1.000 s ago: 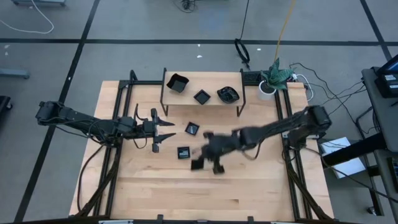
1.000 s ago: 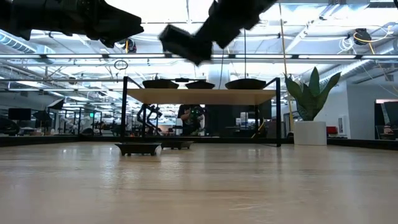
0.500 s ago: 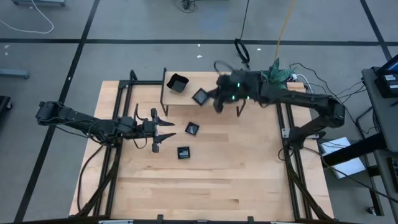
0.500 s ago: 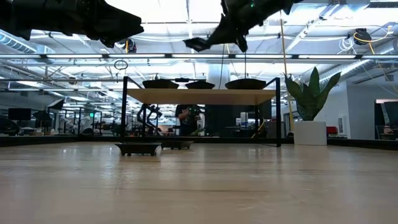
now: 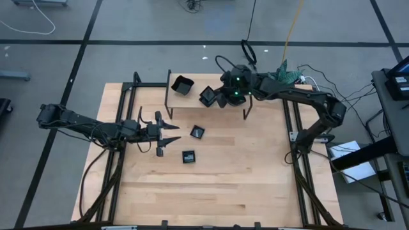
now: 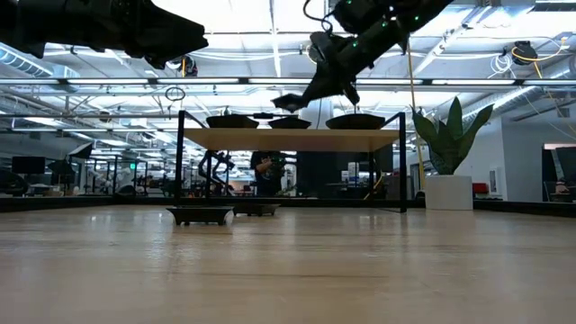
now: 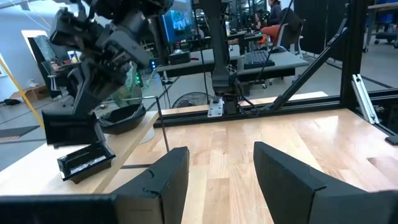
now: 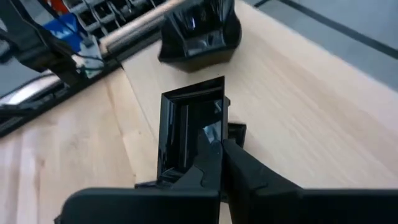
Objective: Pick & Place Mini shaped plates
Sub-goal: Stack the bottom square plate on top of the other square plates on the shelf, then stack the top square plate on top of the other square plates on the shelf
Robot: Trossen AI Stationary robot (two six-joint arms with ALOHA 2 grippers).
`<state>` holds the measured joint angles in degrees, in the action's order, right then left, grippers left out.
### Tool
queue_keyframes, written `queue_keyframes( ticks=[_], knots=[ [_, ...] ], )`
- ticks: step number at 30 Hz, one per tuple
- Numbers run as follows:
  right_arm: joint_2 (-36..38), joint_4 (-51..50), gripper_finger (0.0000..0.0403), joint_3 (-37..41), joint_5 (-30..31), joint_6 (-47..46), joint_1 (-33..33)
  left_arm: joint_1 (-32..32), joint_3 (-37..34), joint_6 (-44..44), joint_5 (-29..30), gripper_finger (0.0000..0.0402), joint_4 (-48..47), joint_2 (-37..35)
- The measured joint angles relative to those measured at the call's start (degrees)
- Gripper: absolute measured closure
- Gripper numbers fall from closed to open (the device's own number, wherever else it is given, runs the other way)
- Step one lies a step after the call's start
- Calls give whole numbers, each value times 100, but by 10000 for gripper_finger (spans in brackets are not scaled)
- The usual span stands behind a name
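My right gripper [image 5: 217, 97] is over the wooden shelf [image 5: 192, 102] at the table's far side, shut on a small square black plate [image 8: 189, 134]. The plate hangs just above another small square plate [image 7: 84, 163] that rests on the shelf. A larger square plate [image 5: 182, 85] and a roundish dish [image 7: 121, 118] also rest on the shelf. Two small square plates [image 5: 197, 132] [image 5: 188, 156] lie flat on the table. My left gripper [image 5: 171, 134] hovers open and empty beside them, left of centre. My right gripper pinches one rim wall [image 8: 214, 140] of the small square plate between its two fingers, one finger inside the hollow and one outside. The fingers slant down from the table's right side. The plate [image 6: 290, 99] is tilted and clear of the shelf.
The shelf stands on thin black legs [image 6: 402, 162] with room beneath it. A potted plant [image 5: 281, 80] stands at the far right corner. Black frame rails [image 5: 118, 153] run along the table's left and right sides. The near half of the table [image 5: 211, 191] is bare wood.
My right gripper has risen from the table's middle with the small square plate. It has swung toward the far edge to the shelf, then come down and a little left over the small plate lying there. The held plate stays clear and tilted.
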<state>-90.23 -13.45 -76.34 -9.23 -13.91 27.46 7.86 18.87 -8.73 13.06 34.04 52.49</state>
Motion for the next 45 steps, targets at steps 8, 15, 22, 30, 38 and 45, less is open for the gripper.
queue_keyframes(
  ticks=[8,15,22,30,38,45],
  knots=[
    [-321,-3,403,0,10,43,7,-2,-2,0,-2,215,0,0],
    [-425,-9,387,0,13,143,7,0,-2,0,0,215,0,0],
    [-390,-4,344,0,13,155,7,-1,-2,0,-1,215,0,0],
    [-119,135,311,14,-207,259,-48,-2,-2,0,0,215,2,0],
    [920,-537,309,5,-734,899,-632,0,-2,0,0,215,2,0],
    [2017,-554,309,1234,-221,1129,-1766,0,-2,0,0,215,2,0]
  ],
)
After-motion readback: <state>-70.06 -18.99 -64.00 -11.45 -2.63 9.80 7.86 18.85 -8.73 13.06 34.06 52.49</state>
